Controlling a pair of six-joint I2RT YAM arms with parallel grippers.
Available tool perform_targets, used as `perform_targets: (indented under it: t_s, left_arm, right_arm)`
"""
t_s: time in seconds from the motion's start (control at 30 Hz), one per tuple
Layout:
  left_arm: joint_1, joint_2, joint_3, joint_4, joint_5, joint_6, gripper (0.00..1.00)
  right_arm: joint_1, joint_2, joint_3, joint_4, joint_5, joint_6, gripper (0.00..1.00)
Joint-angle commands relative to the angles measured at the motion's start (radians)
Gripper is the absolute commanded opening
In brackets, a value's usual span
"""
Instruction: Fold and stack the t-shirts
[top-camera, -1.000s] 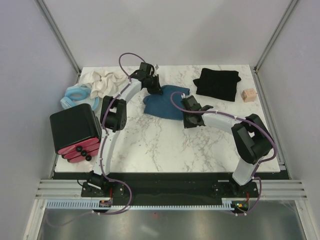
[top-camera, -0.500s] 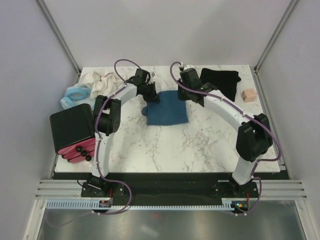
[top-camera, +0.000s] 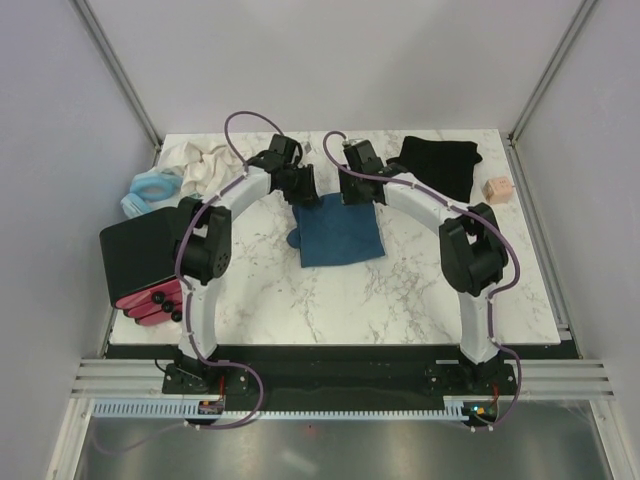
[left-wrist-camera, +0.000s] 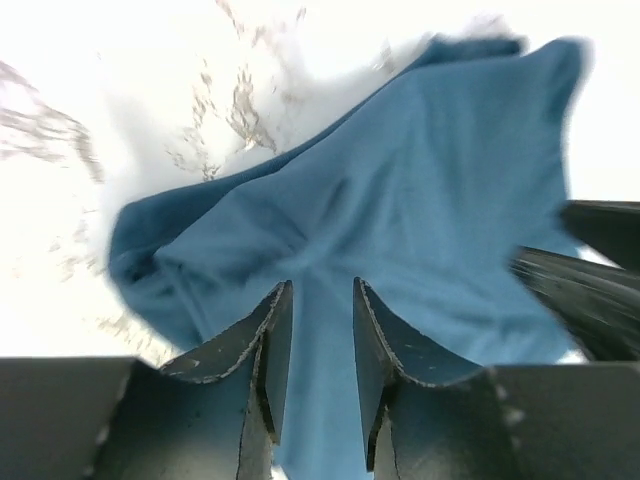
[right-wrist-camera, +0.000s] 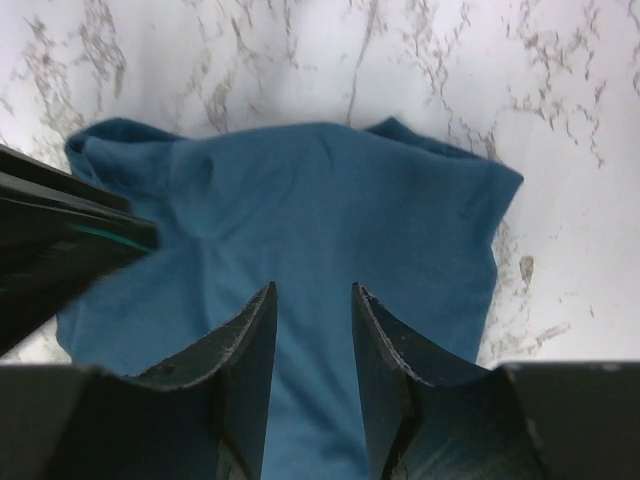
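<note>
Cotton this soft (light, floppy, no stiffness) is best taken at corners or hems. Blue shirt (top-camera: 338, 235) lies flat left of the black shirt (top-camera: 437, 167); left gripper (left-wrist-camera: 320, 290) and right gripper (right-wrist-camera: 312, 290) hover over its far edge, jaws parted, pinching nothing.

Marble table (top-camera: 400, 290), crumpled cream cloth (top-camera: 200, 165), pale blue ring (top-camera: 150, 190) beside it, black box (top-camera: 140, 255), tan cube (top-camera: 495, 190) far right

White marble table (top-camera: 400, 290): teal shirt (top-camera: 340, 232) flat at centre, black shirt (top-camera: 440, 165) far right, small cube (top-camera: 495, 190) beside it, cream cloth (top-camera: 200, 163) far left, pale blue ring (top-camera: 150, 190) left, black box (top-camera: 140, 262) near left
</note>
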Motion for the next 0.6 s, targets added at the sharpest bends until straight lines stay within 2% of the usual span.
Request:
perform_targets:
  t_s: [0.0, 0.13, 0.3, 0.37, 0.57]
  left_arm:
    - [0.007, -0.148, 0.037, 0.000, -0.067, 0.009, 0.38]
    - [0.007, -0.113, 0.063, 0.003, -0.077, 0.016, 0.37]
    - [0.007, -0.022, 0.131, -0.024, -0.061, 0.026, 0.26]
    - [0.007, -0.027, 0.129, -0.029, -0.045, 0.021, 0.20]
    - [0.005, -0.104, 0.056, -0.024, -0.012, 0.021, 0.18]
  right_arm:
    - [0.000, -0.081, -0.058, 0.054, 0.029, -0.014, 0.40]
    - [-0.008, -0.003, -0.035, 0.051, 0.029, -0.042, 0.37]
    - [-0.015, 0.067, -0.012, 0.052, 0.025, -0.057, 0.35]
    - [-0.020, 0.081, -0.010, 0.052, 0.022, -0.060, 0.33]
    - [-0.043, 0.082, -0.017, 0.066, 0.014, -0.066, 0.31]
